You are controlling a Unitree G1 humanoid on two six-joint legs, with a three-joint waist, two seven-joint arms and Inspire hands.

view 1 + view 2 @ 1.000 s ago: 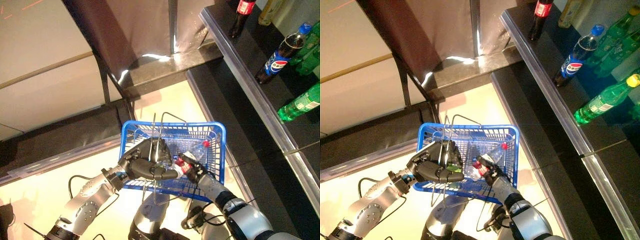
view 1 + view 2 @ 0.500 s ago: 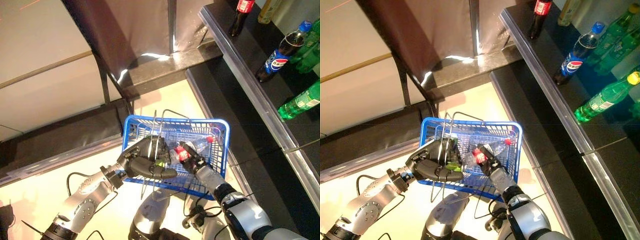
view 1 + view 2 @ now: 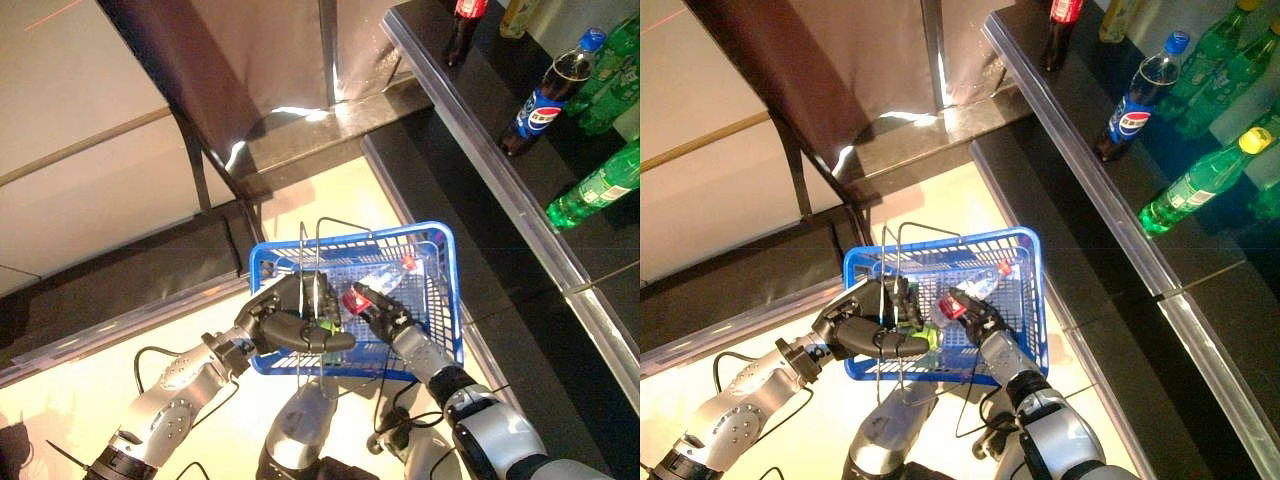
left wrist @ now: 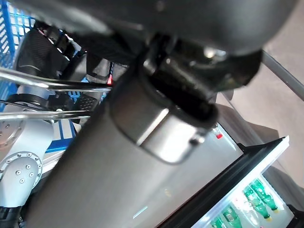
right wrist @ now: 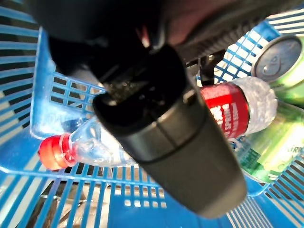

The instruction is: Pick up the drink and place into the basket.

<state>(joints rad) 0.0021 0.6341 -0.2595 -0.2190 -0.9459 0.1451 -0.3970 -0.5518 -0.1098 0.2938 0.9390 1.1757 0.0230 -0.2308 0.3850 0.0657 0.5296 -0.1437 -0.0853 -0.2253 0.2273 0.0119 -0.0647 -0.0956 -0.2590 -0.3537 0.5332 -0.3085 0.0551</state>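
The right hand (image 3: 385, 318), fingers opening around the drink (image 5: 237, 111), had moved from the basket (image 3: 440, 300) rim to inside; release had begun; the left hand (image 3: 285, 320) clamped the handles (image 3: 312, 255)

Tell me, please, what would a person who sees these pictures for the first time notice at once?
First, the blue basket in the middle, which the left hand holds up by its wire handles. The right hand is inside it, over a clear bottle with a red label; green cans lie there too. At the upper right, cola and green soda bottles stand on a dark shelf.
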